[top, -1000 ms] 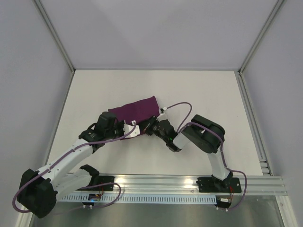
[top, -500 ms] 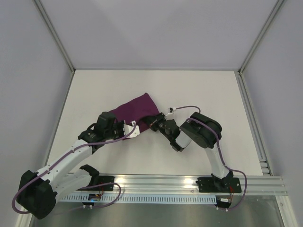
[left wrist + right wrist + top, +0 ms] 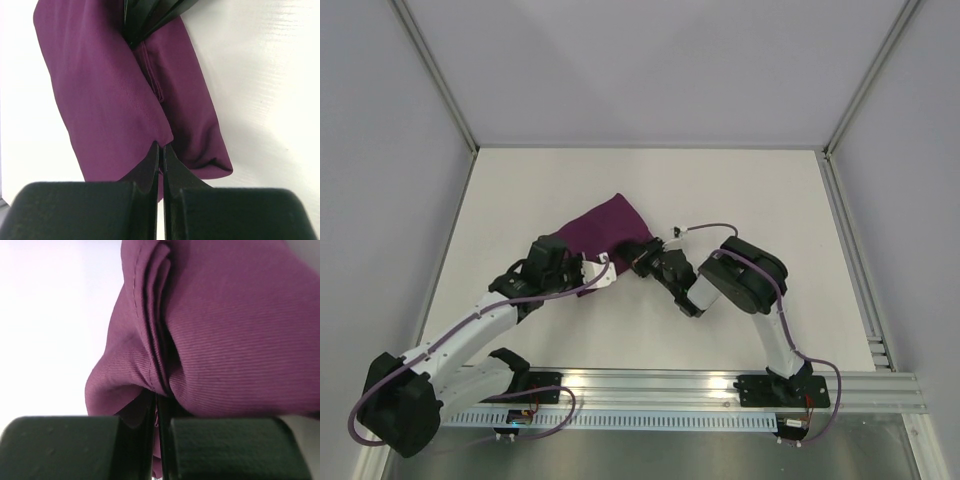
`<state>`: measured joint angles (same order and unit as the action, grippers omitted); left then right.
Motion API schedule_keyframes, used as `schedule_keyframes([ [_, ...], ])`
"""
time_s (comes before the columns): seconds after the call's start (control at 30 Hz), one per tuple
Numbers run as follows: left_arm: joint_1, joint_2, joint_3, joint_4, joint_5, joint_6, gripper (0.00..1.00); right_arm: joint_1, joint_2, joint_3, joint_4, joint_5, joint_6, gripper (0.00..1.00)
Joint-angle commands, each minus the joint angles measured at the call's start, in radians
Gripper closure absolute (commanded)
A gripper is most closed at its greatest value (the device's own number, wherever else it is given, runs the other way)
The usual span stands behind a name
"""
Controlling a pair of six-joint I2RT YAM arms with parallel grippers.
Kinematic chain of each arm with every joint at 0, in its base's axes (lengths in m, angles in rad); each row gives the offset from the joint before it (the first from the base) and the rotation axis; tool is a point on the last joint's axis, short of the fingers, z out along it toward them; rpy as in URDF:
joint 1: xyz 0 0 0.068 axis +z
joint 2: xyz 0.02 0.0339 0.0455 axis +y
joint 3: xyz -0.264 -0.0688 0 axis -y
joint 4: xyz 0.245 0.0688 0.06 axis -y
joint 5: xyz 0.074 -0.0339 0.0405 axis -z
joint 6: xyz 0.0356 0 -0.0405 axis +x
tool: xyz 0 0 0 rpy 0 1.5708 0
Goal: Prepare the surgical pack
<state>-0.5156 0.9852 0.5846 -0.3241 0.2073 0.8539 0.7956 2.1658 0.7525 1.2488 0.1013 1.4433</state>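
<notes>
One deep-purple fabric bundle (image 3: 605, 228) (image 3: 110, 95) (image 3: 230, 330), finely ribbed weave, stitched hem, folded into soft layers, lying near the middle of the smooth white counter (image 3: 740, 190). Pinched tight on its near corner: left jaws, black and tapered, left arm (image 3: 470, 330) stretched low and forward. Clamped on the layered folds at its right end: right jaws, right arm (image 3: 752, 282) doubled back at the elbow.

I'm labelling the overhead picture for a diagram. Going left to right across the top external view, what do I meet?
left arm's base → left gripper → right gripper → right arm's base. The purple fabric spans both grippers, so it has no single place in the order.
</notes>
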Motion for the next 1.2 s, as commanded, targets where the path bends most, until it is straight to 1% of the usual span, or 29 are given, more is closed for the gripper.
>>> schedule_keyframes([
  [0.0,-0.003,0.018,0.035,0.051,-0.023,-0.023,1.0,0.034,0.028,0.03,-0.13,-0.035,0.005,0.96],
  [0.13,-0.003,0.012,0.034,0.056,-0.031,-0.03,1.0,0.07,0.011,0.054,-0.193,-0.061,-0.007,0.97],
  [0.27,-0.003,0.001,0.04,0.063,-0.031,-0.042,1.0,0.077,-0.003,0.085,-0.221,-0.077,-0.027,0.97],
  [0.33,-0.003,-0.006,0.044,0.06,-0.022,-0.047,1.0,0.077,0.006,0.111,-0.256,-0.084,-0.027,0.96],
  [0.47,-0.003,-0.02,0.047,0.053,0.0,-0.052,1.0,0.074,0.048,0.172,-0.242,-0.084,-0.004,0.96],
  [0.6,-0.003,-0.033,0.046,0.046,0.006,-0.05,1.0,0.068,0.065,0.241,-0.276,-0.057,0.0,0.96],
  [0.7,-0.003,-0.043,0.043,0.031,0.004,-0.042,1.0,0.054,0.063,0.245,-0.264,-0.009,0.014,0.94],
  [0.73,-0.003,-0.046,0.041,0.02,0.004,-0.035,1.0,0.039,0.063,0.237,-0.259,0.004,0.02,0.91],
  [0.83,-0.003,-0.066,0.029,-0.001,0.004,-0.026,1.0,0.008,0.063,0.231,-0.232,0.037,0.034,0.88],
  [1.03,-0.003,-0.083,-0.008,-0.009,-0.014,-0.021,1.0,-0.036,0.078,0.254,-0.218,0.072,0.035,0.86],
  [1.17,0.002,-0.088,-0.023,-0.016,-0.028,-0.01,1.0,-0.067,0.095,0.263,-0.21,0.066,0.057,0.86],
])
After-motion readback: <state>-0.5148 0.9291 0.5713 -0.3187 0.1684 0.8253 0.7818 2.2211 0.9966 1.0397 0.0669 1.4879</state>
